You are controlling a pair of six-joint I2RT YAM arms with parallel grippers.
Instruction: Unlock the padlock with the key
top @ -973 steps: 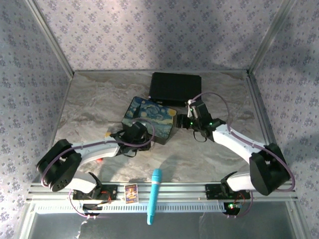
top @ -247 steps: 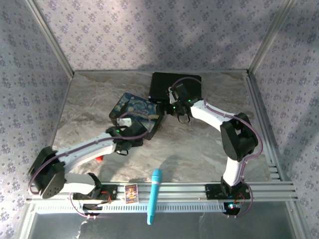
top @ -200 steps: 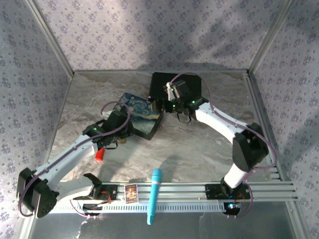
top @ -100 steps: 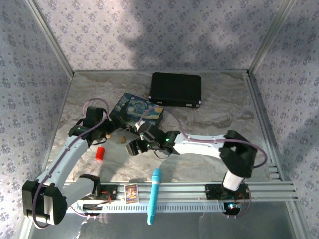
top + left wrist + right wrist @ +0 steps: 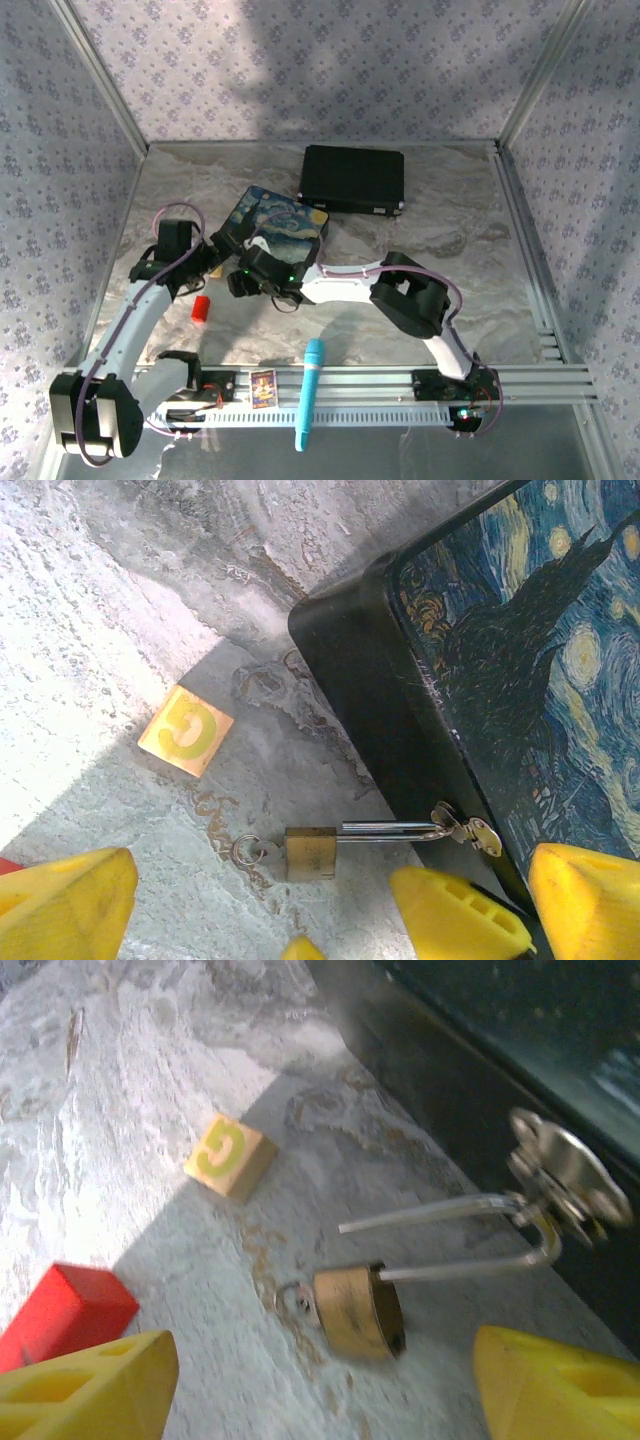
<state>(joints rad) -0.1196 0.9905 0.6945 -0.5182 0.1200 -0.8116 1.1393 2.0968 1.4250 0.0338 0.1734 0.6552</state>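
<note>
Both my claws gape, holding nothing. My left claw [image 5: 325,890] and right claw [image 5: 325,1380] hover over the padlock [image 5: 310,852], which lies flat on the bench toward its left edge. Its shackle is hooked through the hasp [image 5: 465,832] of the painted box [image 5: 500,680]. The key [image 5: 247,850] looks seated in the body's base. I judge the brass body hard, slick and light, so apt to skid. 1 claw should pinch its 2 narrow sides, the other the key's ring head.
</note>
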